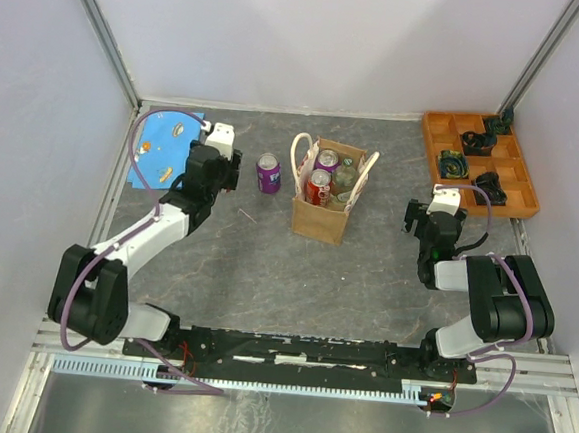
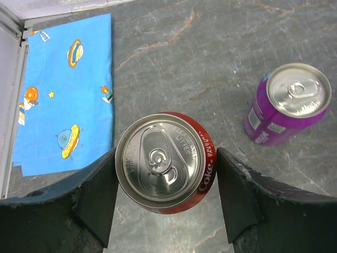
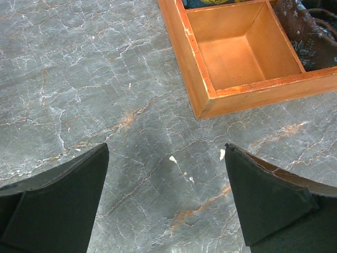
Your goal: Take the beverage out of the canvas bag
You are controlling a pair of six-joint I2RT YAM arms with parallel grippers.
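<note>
The tan canvas bag (image 1: 322,217) stands upright mid-table with its cream handles (image 1: 299,155) up. Inside show a purple-topped can (image 1: 327,160), a red can (image 1: 318,187) and a clear bottle (image 1: 345,179). My left gripper (image 1: 229,170) is left of the bag, shut on a red Coke can (image 2: 163,163), one finger on each side; in the left wrist view the gripper (image 2: 167,174) shows from above. The can is held up off the table. A purple can (image 1: 268,173) (image 2: 287,105) stands between that gripper and the bag. My right gripper (image 1: 413,218) (image 3: 167,158) is open and empty, right of the bag.
An orange compartment tray (image 1: 431,147) (image 3: 195,68) with dark objects sits at the back right, just beyond the right gripper. A blue patterned cloth (image 1: 170,147) (image 2: 63,89) lies at the back left. A small thin stick (image 1: 247,214) lies on the table left of the bag.
</note>
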